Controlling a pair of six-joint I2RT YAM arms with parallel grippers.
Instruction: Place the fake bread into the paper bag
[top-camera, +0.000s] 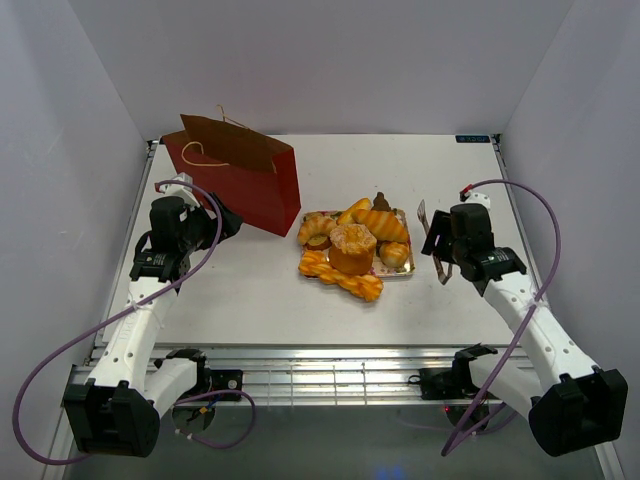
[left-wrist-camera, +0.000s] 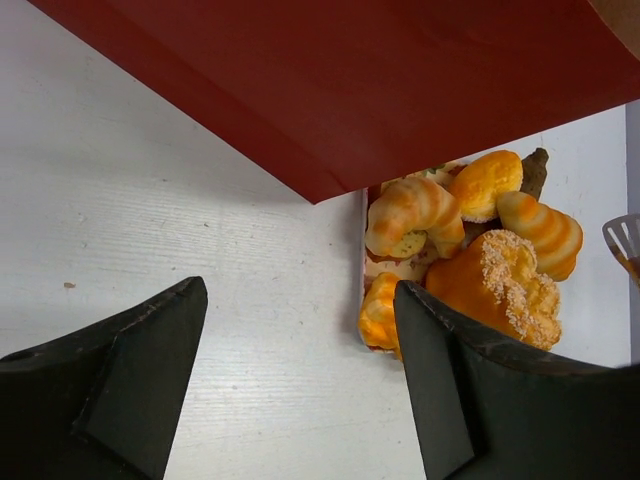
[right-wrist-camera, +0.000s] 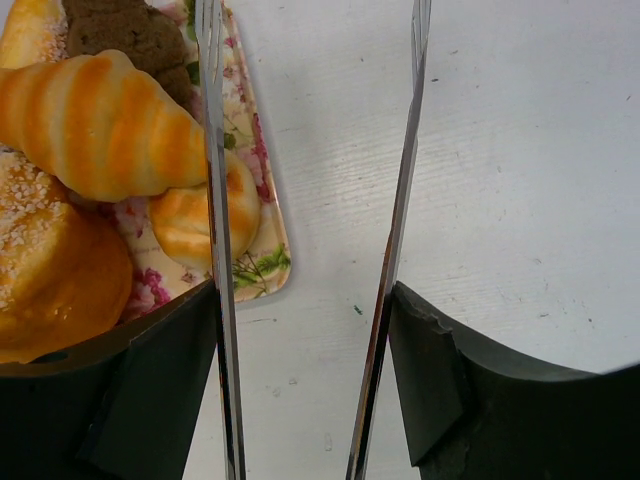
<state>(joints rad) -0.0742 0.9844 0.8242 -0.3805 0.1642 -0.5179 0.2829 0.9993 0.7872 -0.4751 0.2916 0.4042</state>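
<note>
The fake bread (top-camera: 352, 248), several glossy golden pastries, is piled on a pink floral tray (top-camera: 408, 268) at mid-table. The dark red paper bag (top-camera: 235, 180) stands upright and open at the back left. My left gripper (top-camera: 225, 222) is open and empty just in front of the bag; its wrist view (left-wrist-camera: 300, 290) shows the bag's red side (left-wrist-camera: 400, 80) above and the pastries (left-wrist-camera: 415, 210) to the right. My right gripper (top-camera: 432, 240) holds metal tongs (right-wrist-camera: 405, 180) between its fingers, right of the tray. The tongs are spread and empty, both arms clear of a small roll (right-wrist-camera: 185, 225).
White walls close in the table on the left, back and right. The tray's corner (right-wrist-camera: 262, 262) lies just left of the tongs. A croissant (right-wrist-camera: 100, 125) and a round sugared cake (right-wrist-camera: 50, 290) sit on the tray near my right gripper.
</note>
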